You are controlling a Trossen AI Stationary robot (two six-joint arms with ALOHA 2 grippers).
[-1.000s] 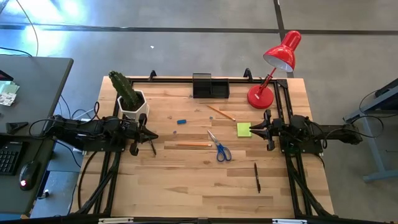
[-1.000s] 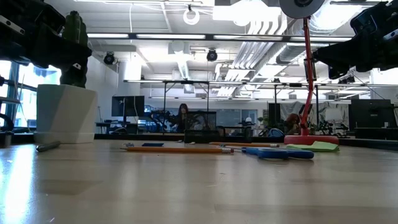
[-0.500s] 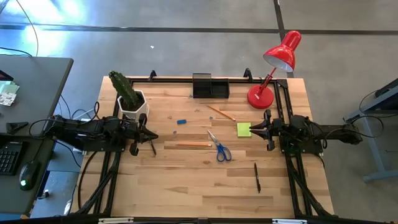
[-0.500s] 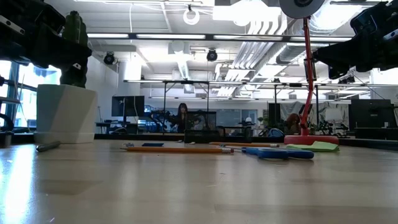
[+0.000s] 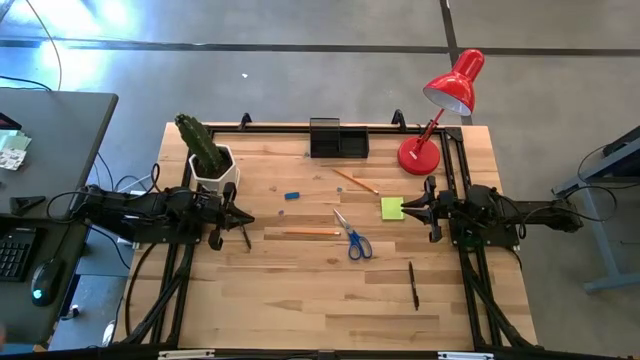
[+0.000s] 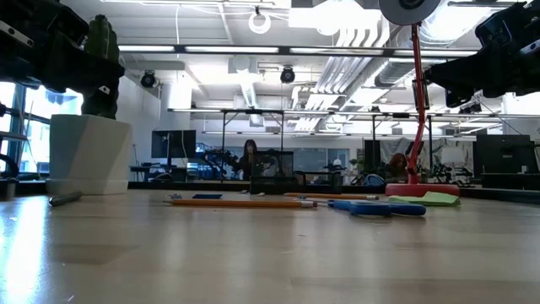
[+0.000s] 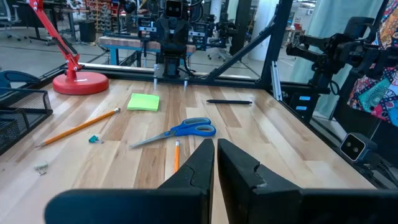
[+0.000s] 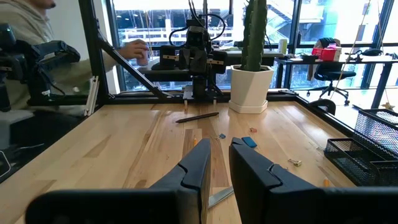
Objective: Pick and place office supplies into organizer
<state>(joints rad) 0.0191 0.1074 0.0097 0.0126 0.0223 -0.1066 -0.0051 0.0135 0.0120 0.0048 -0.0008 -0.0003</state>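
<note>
The black organizer point(image 5: 339, 138) stands at the table's far edge. Lying flat on the wood are two pencils point(image 5: 355, 181) point(image 5: 310, 233), blue-handled scissors point(image 5: 350, 236), a yellow-green sticky pad point(image 5: 392, 208), a small blue eraser point(image 5: 292, 195) and two black pens point(image 5: 413, 284) point(image 5: 243, 235). My left gripper point(image 5: 247, 218) hovers at the table's left, shut and empty, above the near pen. My right gripper point(image 5: 404, 207) hovers at the right beside the sticky pad, empty, with only a thin slit between its fingers point(image 8: 198, 163). The left wrist view shows the scissors point(image 7: 180, 132) and the pad point(image 7: 143, 102) ahead.
A white pot with a cactus point(image 5: 212, 160) stands at the far left and a red desk lamp point(image 5: 440, 110) at the far right. A black frame point(image 5: 300, 127) runs along the table's edges. A person point(image 8: 37, 25) sits beyond the table's left side.
</note>
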